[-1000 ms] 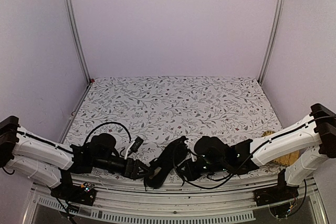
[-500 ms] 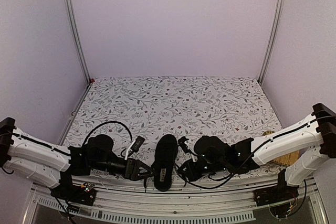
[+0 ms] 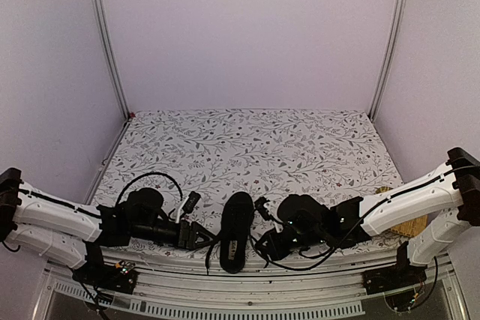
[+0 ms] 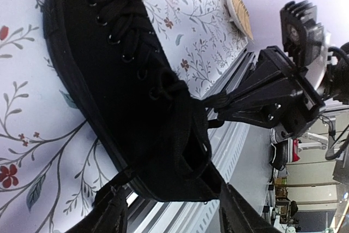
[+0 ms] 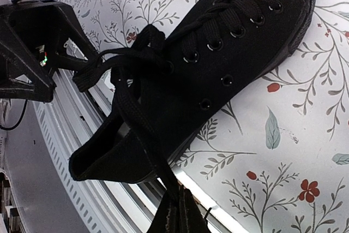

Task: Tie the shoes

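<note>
The black low-top shoe [image 3: 236, 224] stands upright at the table's near edge, toe pointing away and heel over the edge. It fills the left wrist view [image 4: 120, 75] and the right wrist view [image 5: 229, 53]. My left gripper [image 3: 202, 235] is just left of the heel. It is open, with its fingers [image 4: 112, 214] just to the left of the heel. My right gripper [image 3: 261, 246] is just right of the heel and shut on a black lace [image 5: 139, 118]. The lace runs from the eyelets to its tips [image 5: 182, 208]. The lace ends are loosely crossed over the tongue.
A pale woven round mat [image 3: 399, 219] lies at the table's right edge under the right arm. The flowered tablecloth [image 3: 247, 148] ends at a slotted metal rail [image 3: 247, 306] right under the heel. Aluminium posts [image 3: 105, 43] and purple walls enclose the table.
The shoe was tipped on its side between the grippers a second ago; now it stands flat and upright. The left gripper has risen slightly.
</note>
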Available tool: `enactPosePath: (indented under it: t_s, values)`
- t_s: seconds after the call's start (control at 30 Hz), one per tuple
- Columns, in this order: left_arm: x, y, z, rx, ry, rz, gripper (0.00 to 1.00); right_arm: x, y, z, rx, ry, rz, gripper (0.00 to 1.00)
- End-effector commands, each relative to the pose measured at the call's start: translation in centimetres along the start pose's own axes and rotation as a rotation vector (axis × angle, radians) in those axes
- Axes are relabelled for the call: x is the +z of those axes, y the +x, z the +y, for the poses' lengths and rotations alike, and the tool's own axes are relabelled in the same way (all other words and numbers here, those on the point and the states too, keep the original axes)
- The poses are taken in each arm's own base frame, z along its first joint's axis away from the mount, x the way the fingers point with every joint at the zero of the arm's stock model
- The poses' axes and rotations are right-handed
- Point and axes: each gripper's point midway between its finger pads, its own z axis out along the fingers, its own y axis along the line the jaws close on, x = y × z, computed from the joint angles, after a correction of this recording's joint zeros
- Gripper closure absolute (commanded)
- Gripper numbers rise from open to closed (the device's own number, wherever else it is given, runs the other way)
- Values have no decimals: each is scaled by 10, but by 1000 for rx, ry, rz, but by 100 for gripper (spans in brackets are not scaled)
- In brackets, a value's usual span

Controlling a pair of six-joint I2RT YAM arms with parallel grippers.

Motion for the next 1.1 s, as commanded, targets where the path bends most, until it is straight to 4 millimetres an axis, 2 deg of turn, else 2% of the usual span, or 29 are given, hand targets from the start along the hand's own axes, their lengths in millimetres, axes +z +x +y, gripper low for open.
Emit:
enactPosePath:
  t_s: [0.0, 0.07, 0.13, 0.3, 0.4, 0.5, 0.6, 0.7, 0.8, 0.9, 1.07]
  values:
    - [5, -10, -16, -7, 76, -12, 44, 2, -1, 19, -44, -47, 19, 98]
    - [9, -11, -20, -8, 95, -4, 45, 4, 0, 27, -69, -55, 32, 98]
    - [13, -12, -22, -7, 103, 3, 51, 7, 0, 33, -90, -61, 41, 98]
    - [17, -15, -25, -1, 109, 4, 75, 11, -5, 47, -112, -77, 48, 98]
    - [12, -24, -23, 4, 95, -36, 85, 9, -5, 58, -130, -104, 61, 98]
    - [8, -29, -20, 4, 82, -47, 85, 7, -4, 70, -153, -133, 79, 98]
    - [7, -31, -16, 6, 63, -43, 72, 6, -2, 80, -163, -157, 97, 98]
    - [7, -34, -17, 13, 65, -43, 68, 8, 1, 89, -171, -180, 112, 98]
    - [9, -36, -16, 22, 56, -40, 74, 15, 2, 97, -168, -192, 122, 98]
    - [11, -38, -17, 30, 57, -35, 90, 25, 0, 102, -154, -184, 125, 98]
    - [12, -36, -18, 30, 60, -22, 99, 41, -10, 107, -108, -157, 113, 98]
